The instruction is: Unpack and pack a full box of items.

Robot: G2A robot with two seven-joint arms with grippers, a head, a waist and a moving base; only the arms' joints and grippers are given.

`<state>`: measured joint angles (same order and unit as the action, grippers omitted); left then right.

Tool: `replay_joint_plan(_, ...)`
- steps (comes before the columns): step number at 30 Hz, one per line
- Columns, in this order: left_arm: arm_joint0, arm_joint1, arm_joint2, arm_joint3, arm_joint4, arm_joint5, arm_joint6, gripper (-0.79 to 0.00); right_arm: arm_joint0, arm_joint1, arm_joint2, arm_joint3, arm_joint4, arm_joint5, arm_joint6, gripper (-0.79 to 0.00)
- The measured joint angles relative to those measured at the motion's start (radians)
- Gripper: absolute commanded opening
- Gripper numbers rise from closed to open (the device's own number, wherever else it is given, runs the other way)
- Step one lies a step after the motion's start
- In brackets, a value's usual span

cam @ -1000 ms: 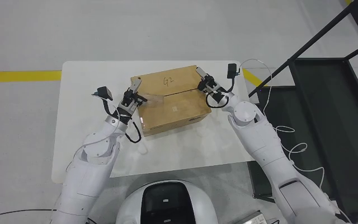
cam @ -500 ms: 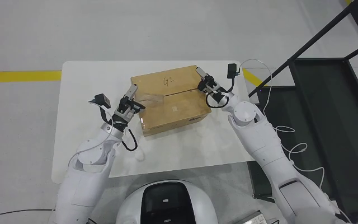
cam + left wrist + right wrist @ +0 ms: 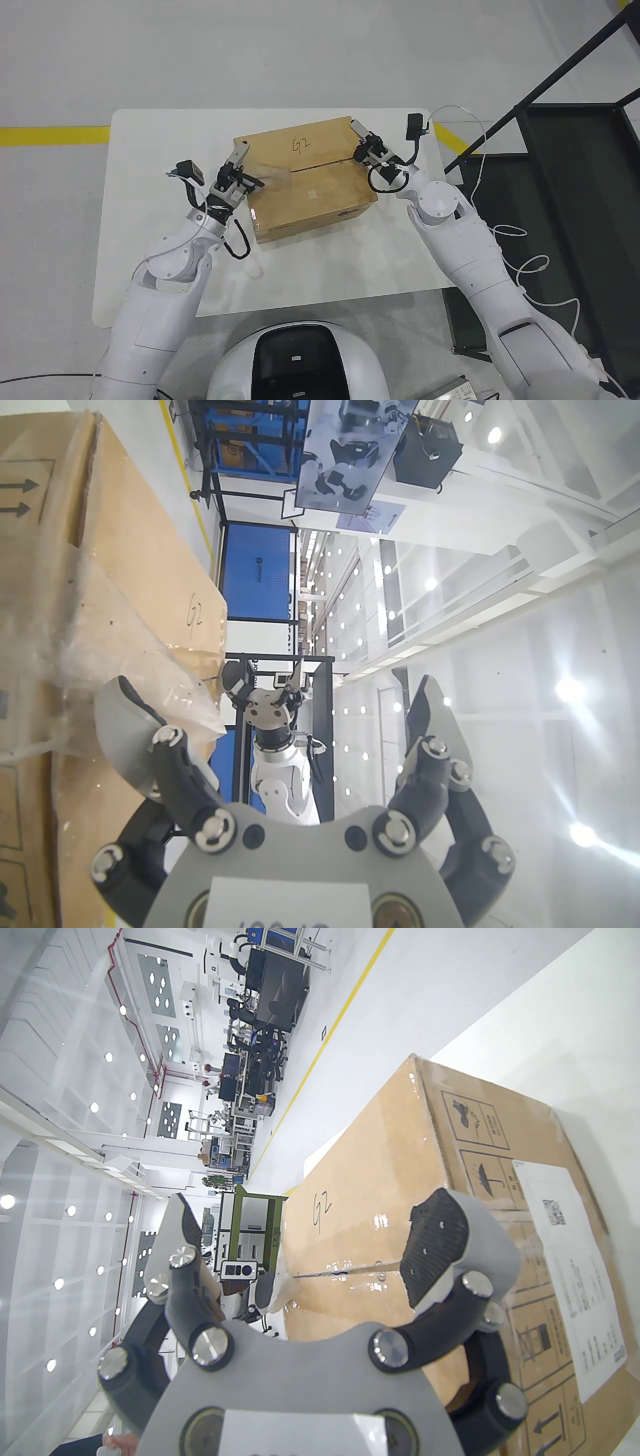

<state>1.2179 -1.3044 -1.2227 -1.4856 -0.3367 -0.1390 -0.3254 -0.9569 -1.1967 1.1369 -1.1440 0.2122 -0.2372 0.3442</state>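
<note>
A closed cardboard box [image 3: 305,180] marked with handwriting lies in the middle of the white table [image 3: 150,260]. A strip of clear tape [image 3: 275,177] stands loose and crumpled at the left end of its top seam; in the left wrist view the tape [image 3: 100,640] is beside one finger. My left gripper [image 3: 238,167] is at that left end, open [image 3: 272,705], with nothing between its fingers. My right gripper [image 3: 362,142] is at the seam's right end, open [image 3: 310,1228], one fingertip over the box's top edge [image 3: 375,1168].
A white label [image 3: 565,1248] covers part of the box's right side. A black metal frame [image 3: 560,150] and loose white cables [image 3: 470,130] stand just off the table's right edge. Bare table lies in front of and left of the box.
The left arm drew back from the box half a second ago and has come back to the loose tape at the box's left end. The right arm has not moved.
</note>
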Motion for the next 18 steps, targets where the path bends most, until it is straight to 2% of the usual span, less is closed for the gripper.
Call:
replay_joint_plan(7,-0.029,-0.009,0.031,0.030,-0.003,0.018,-0.011,0.000,0.000,0.000,0.000,0.000,0.000,0.000,0.000,0.000)
replay_joint_plan(18,-0.003,-0.012,0.046,0.007,0.005,0.030,-0.020,0.000,0.000,0.000,0.000,0.000,0.000,0.000,0.000,0.000)
